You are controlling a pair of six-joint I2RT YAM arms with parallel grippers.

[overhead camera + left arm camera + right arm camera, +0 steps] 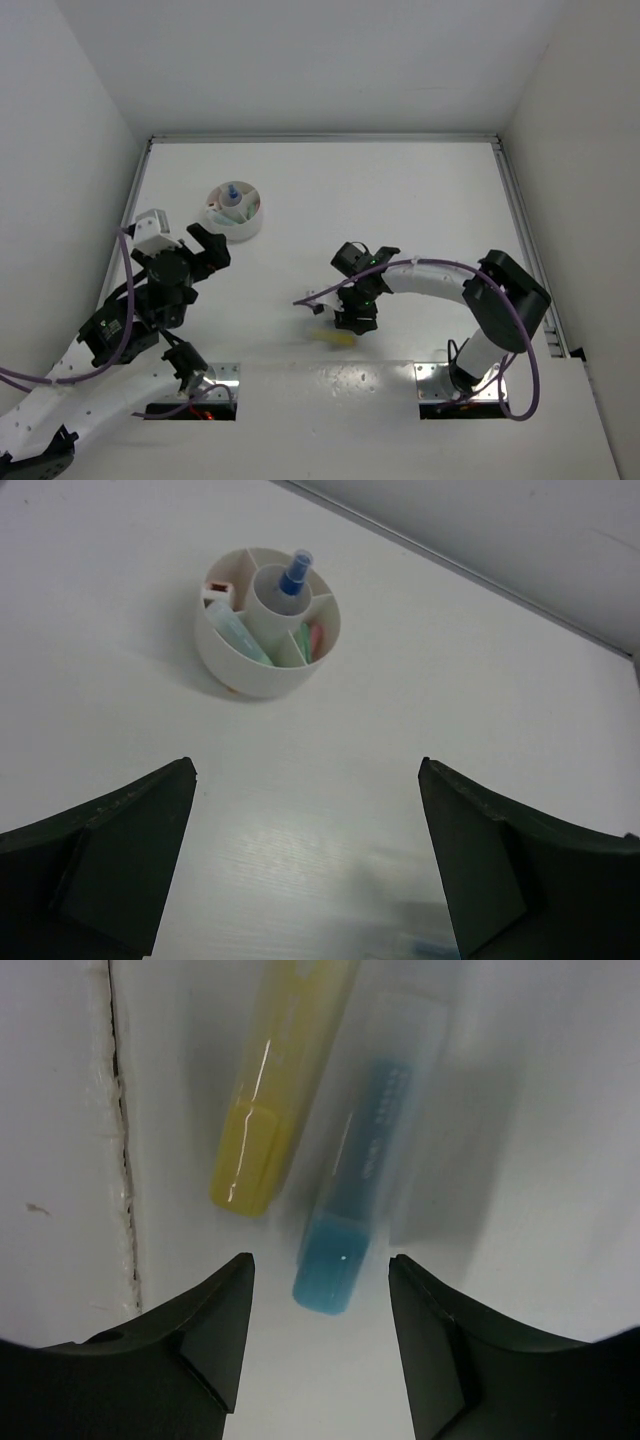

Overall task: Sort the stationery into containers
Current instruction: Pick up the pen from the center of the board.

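Left fingers (100,870): spread wide, nothing between them, hanging above bare desk (330,780). From the top they sit at (205,250).

White divided dish (215,645) stands on the desk straight ahead of the left fingers, well beyond their tips and clear of both. Top view has it at (245,228), just past the same fingers.
- Centre well: blue-capped tube (295,575), upright with a slight lean.
- Compartment nearest the fingers: mint marker (238,635), leaning against the wall.
- Compartment to the side of that: a pink and a green piece (312,638), too small to name.
- Opposite side: small white block (218,588) at the rim.

Right fingers (190,1350): partly apart, gripping nothing, low over the desk.
- Light blue marker (365,1160) lies flat, its cap end just reaching the gap between the tips, body running away ahead. No contact visible with either finger.
- Yellow marker (265,1110) lies flat beside it, near parallel, just beside or touching it, ahead of one fingertip and outside the gap.
- Dark seam (120,1130) in the desk runs past the yellow marker on its outer side.

From above, only a yellow sliver (335,338) shows under the right fingers (355,320).
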